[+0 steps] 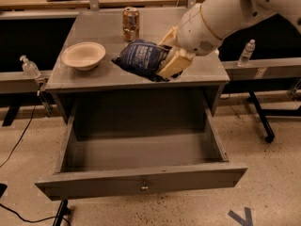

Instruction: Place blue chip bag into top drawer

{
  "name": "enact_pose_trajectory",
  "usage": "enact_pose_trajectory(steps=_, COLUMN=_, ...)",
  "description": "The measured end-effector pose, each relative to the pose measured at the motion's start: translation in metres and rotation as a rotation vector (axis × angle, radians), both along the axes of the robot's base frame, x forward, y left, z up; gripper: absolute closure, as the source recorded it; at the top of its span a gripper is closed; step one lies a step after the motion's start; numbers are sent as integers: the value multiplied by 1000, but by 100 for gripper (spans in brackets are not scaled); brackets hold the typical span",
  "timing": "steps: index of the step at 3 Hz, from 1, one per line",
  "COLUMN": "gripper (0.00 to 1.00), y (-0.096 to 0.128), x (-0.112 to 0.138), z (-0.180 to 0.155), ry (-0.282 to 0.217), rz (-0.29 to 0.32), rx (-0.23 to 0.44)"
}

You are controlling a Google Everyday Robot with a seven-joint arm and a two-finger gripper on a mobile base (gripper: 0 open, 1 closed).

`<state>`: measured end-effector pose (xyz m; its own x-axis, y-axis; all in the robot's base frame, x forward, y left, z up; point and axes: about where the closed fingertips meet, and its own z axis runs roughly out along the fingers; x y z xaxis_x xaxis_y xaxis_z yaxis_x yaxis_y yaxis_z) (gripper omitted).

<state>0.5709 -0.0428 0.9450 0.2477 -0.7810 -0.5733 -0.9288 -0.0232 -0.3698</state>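
Observation:
The blue chip bag [141,59] is a crinkled navy foil bag, held in the air above the front edge of the cabinet top. My gripper [170,55] is shut on the bag's right end, with its tan fingers [173,64] clamped over it. The white arm comes in from the upper right. The top drawer [141,184] is pulled wide open below the bag, its grey inside bare, with a small metal knob at the centre of its front panel.
A pale bowl [83,55] sits on the left of the grey cabinet top [99,32]. An orange-brown drink can [130,23] stands at the back centre. A pump bottle stands on the left rail, a water bottle on the right. Cables lie on the floor at left.

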Motion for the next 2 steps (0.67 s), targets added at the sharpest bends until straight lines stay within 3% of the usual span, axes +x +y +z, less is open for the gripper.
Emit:
enact_pose_trajectory(steps=1, gripper=100, y=9, x=-7, z=-60, ry=-23, rz=73, rx=70)
enact_pose_trajectory(steps=2, gripper=97, y=13, x=-20, z=-137, ry=-64, rz=127, rx=88)
